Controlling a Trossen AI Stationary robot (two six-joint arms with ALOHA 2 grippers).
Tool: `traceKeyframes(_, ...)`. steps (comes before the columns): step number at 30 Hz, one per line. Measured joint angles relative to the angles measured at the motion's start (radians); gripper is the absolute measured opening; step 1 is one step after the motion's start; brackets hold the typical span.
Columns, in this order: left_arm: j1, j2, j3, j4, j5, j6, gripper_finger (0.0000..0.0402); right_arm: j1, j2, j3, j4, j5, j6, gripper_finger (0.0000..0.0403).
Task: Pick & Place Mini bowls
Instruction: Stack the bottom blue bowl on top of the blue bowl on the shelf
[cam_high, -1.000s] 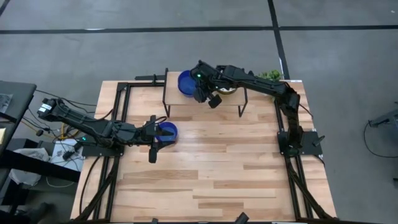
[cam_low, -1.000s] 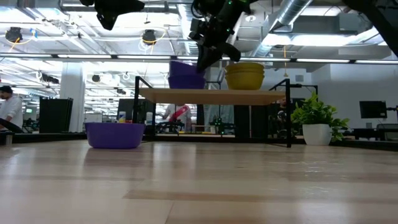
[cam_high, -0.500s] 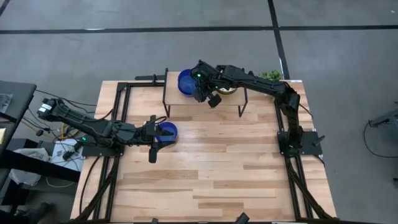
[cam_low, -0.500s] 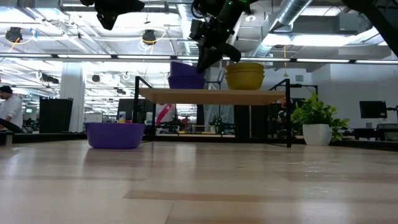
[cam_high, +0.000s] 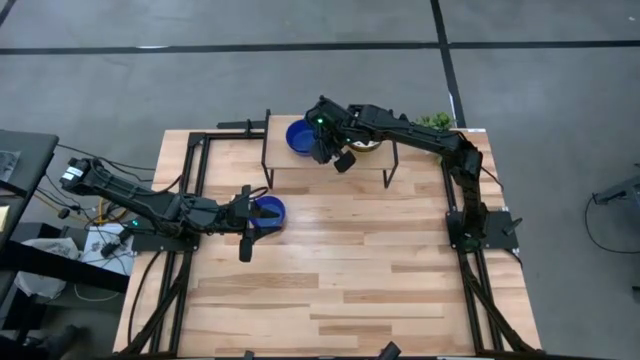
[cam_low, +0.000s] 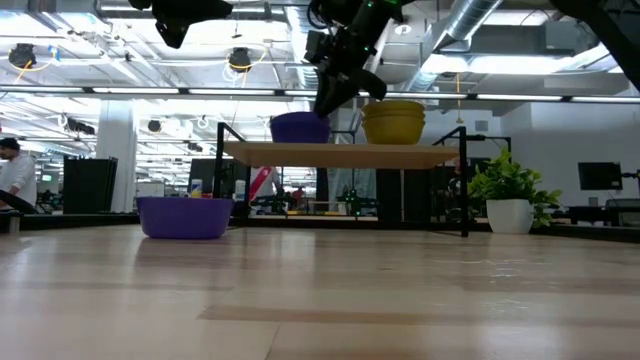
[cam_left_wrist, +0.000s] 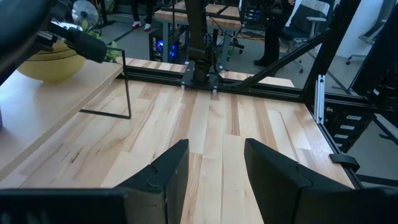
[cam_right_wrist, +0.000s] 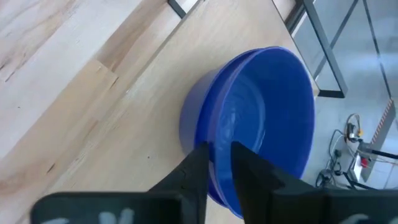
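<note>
The right hand (cam_high: 321, 152), fingers narrowly straddling the rim, seats glossy blue stacked bowls (cam_high: 299, 136) on the raised wooden shelf's (cam_high: 340, 168) left end

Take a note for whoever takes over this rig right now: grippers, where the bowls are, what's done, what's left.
Left gripper: open and empty, hovering above the blue bowl on the table.
Right gripper: at the near rim of the blue bowls on the shelf. I cannot tell whether it is gripping.
Bowls: the blue ones on the raised shelf look like two nested. The patterned bowls are stacked beside them, count unclear.
Done: all bowls in view but one sit on the shelf.
Left: probably clear the right arm, then move the table's blue bowl up.
</note>
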Motion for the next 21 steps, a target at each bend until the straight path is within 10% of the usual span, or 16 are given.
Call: traceKeyframes(21,0.000,0.000,0.000,0.000,0.000,0.000,0.0154,0.046,-0.015,0.000,0.015,0.165,-0.009,0.0081)
